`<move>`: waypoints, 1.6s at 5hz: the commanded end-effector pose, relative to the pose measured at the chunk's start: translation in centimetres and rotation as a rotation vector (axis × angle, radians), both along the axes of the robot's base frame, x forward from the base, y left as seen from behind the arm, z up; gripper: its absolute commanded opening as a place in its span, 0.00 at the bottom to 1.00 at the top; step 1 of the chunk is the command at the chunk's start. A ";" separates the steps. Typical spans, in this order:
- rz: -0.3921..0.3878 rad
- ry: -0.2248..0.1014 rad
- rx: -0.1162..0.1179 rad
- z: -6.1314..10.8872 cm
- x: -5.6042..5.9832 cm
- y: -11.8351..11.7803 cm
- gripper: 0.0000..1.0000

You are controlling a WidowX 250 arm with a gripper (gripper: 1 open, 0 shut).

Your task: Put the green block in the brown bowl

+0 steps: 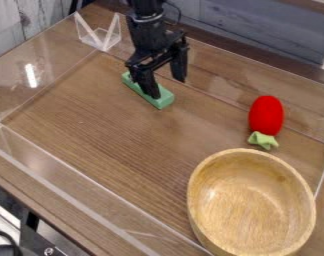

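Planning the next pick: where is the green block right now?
The green block lies flat on the wooden table, upper centre-left of the camera view, under the open end effector, well apart from the brown bowl.
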State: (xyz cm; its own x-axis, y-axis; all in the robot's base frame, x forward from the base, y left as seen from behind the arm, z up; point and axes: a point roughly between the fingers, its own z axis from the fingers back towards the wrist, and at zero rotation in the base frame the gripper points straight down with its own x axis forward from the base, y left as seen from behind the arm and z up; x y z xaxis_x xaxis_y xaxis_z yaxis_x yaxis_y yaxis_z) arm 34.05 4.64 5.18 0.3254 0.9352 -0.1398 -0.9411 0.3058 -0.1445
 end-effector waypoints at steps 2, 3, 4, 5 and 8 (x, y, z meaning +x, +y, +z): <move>-0.040 -0.091 0.061 4.2 1.4 1.2 1.00; -0.043 -0.087 0.086 4.0 1.7 1.8 1.00; -0.037 -0.077 0.111 3.4 2.1 2.2 1.00; -0.107 -0.070 0.135 3.4 2.0 1.7 1.00; -0.211 -0.049 0.190 2.2 2.3 2.6 1.00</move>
State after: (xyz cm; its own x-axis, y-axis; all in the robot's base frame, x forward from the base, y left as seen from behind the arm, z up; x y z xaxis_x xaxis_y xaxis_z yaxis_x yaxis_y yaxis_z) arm 35.45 6.73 5.41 0.5230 0.8523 0.0042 -0.8504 0.5222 -0.0641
